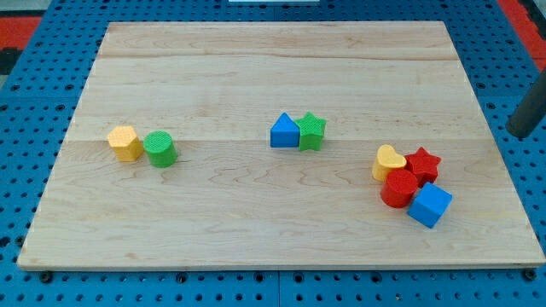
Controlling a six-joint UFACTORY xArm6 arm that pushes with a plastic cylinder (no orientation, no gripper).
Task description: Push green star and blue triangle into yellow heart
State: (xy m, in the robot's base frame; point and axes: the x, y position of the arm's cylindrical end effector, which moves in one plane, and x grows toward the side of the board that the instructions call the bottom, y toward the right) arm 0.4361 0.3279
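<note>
The green star (312, 131) and the blue triangle (284, 131) sit touching side by side near the middle of the wooden board, the star on the right. The yellow heart (388, 161) lies to their lower right, touching a red star (423, 164) and a red cylinder (399, 188). My tip (519, 135) shows at the view's right edge, off the board and far right of all the blocks.
A blue cube (430, 205) touches the red cylinder at the lower right. A yellow hexagon (125, 142) and a green cylinder (159, 148) sit together on the left. The wooden board (273, 51) lies on a blue pegboard.
</note>
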